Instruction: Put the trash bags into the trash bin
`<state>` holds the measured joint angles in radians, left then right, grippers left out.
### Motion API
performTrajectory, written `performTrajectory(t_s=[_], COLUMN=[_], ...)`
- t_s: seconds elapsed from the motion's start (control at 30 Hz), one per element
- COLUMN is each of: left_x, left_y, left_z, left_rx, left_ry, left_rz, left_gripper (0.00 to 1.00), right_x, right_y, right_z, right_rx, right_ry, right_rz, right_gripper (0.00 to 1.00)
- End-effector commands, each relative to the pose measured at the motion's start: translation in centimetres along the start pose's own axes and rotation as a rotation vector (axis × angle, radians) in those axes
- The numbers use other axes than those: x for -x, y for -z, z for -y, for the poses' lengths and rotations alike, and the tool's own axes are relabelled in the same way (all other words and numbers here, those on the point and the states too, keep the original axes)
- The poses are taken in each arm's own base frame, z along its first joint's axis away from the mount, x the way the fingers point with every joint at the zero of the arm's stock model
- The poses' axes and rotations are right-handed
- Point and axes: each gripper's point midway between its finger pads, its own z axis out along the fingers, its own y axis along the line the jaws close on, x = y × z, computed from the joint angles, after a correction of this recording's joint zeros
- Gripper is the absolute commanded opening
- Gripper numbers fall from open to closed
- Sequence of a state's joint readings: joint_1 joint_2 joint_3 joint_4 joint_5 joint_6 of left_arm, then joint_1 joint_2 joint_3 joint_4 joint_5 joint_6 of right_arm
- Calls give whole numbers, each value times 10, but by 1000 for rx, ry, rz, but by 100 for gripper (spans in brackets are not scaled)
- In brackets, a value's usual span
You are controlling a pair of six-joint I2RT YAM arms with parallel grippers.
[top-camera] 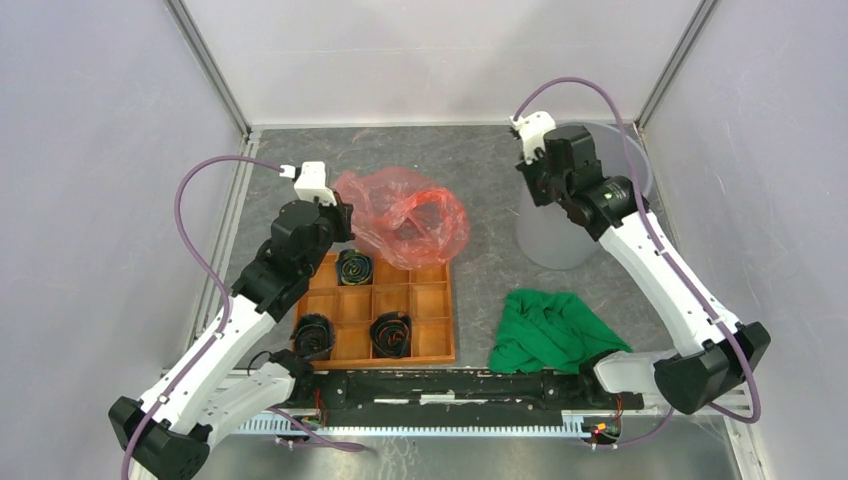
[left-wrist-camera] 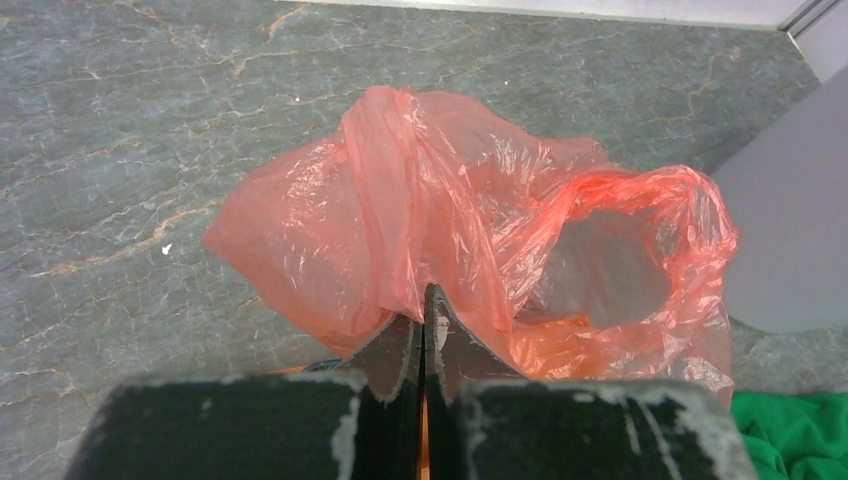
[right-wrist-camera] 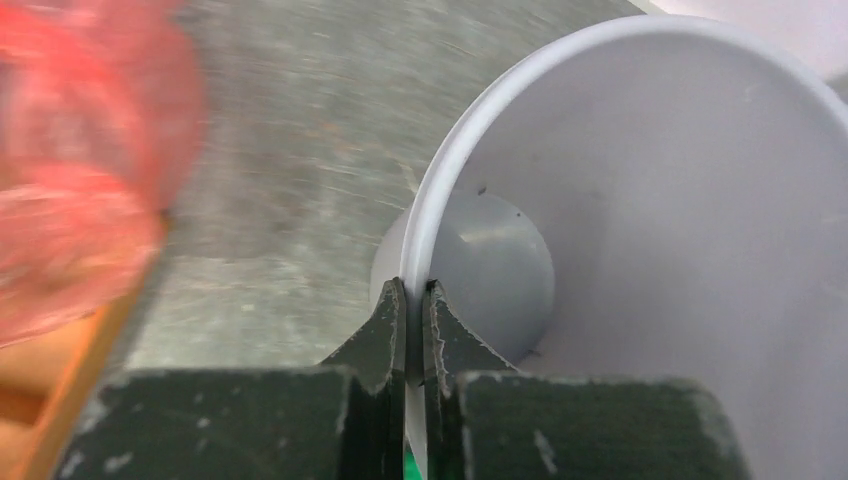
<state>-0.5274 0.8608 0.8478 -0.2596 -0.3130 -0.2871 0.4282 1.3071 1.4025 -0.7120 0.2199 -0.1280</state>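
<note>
The left tool is pinched shut on a fold of the trash bag, its two fingers pressed together with the red film bunched between their tips; the bag spreads away from that tool, wrinkled and puffed, its open mouth gaping on the side toward the trash bin; its near edge hangs over the far rim of the orange tray, while the rest sits on or just above the grey table; whether it touches the table cannot be told.

The right tool is narrowed onto the bin's rim, one finger outside the wall and one inside, the thin grey edge clamped between them; the right wrist view looks down the smooth inside to the bin's round bottom, with the bag only a red blur at the left.

The bin stands at the far right of the table, apart from the bag, with bare table between them; a green cloth lies crumpled nearer the arm bases, between tray and right arm; three black rolls sit in separate tray compartments.
</note>
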Motion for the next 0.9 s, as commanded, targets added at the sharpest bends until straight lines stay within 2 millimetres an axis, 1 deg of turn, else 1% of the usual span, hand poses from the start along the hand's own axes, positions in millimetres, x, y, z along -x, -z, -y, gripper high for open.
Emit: performTrajectory(t_s=[0.0, 0.07, 0.17, 0.3, 0.33, 0.37, 0.47, 0.53, 0.6, 0.67, 0.73, 0.77, 0.8, 0.87], left_x=[35, 39, 43, 47, 49, 50, 58, 68, 79, 90, 99, 104, 106, 109], left_y=[5, 6, 9, 11, 12, 12, 17, 22, 29, 36, 42, 45, 47, 50], left_z=[4, 4, 2, 3, 3, 6, 15, 21, 25, 28, 28, 26, 26, 25], left_rx=[-10, -7, 0, -1, -4, -18, -77, -120, -148, -166, -168, -162, -159, -157], left_ry=[7, 9, 11, 19, 22, 23, -2, -30, -60, -80, -86, -81, -80, -77], left_rz=[86, 93, 102, 115, 119, 124, 153, 184, 214, 243, 269, 282, 289, 296], left_gripper=[2, 2, 2, 2, 2, 2, 2, 2, 2, 2, 2, 2, 2, 2], right_x=[42, 41, 40, 36, 35, 33, 36, 43, 57, 70, 85, 92, 98, 109], right_y=[21, 21, 22, 26, 26, 27, 27, 29, 34, 40, 47, 50, 52, 56], right_z=[-58, -83, -107, -120, -122, -122, -116, -106, -94, -83, -74, -72, -75, -92], right_rx=[249, 335, 397, 429, 435, 437, 409, 361, 310, 265, 232, 226, 237, 299], right_ry=[-19, -15, 4, 32, 38, 45, 53, 48, 47, 45, 43, 39, 39, 50], right_rz=[164, 174, 176, 172, 169, 167, 171, 178, 204, 240, 284, 301, 319, 353], right_gripper=[0, 0, 0, 1, 2, 7, 27, 46, 60, 70, 79, 81, 83, 86])
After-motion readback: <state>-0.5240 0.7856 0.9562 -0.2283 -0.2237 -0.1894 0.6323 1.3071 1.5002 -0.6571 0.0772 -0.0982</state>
